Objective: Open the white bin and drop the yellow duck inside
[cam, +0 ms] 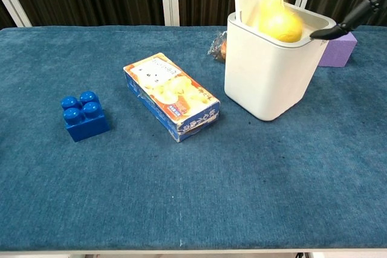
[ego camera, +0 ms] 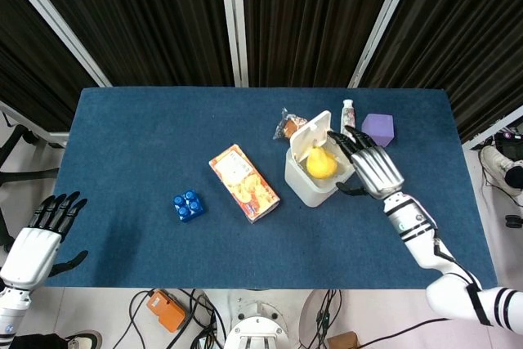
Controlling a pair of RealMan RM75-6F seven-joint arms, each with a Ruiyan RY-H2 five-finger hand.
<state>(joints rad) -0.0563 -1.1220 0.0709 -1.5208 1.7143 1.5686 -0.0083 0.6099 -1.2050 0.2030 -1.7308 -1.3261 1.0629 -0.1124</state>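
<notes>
- Yellow rubber duck (ego camera: pixel 320 163) sits in the mouth of the white plastic bin (ego camera: pixel 315 182), lid upright.
- Right hand (ego camera: pixel 368 167) hovers beside it, fingers spread, holding nothing.
- Left hand (ego camera: pixel 42 234) is spread, empty, off the blue worktop (ego camera: pixel 139 153).
- Orange carton's (cam: pixel 172 95) print is unreadable.

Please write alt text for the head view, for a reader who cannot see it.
The yellow duck sits in the mouth of the open white bin, with the right hand spread just beside it. The left hand hangs open off the blue table.
</notes>
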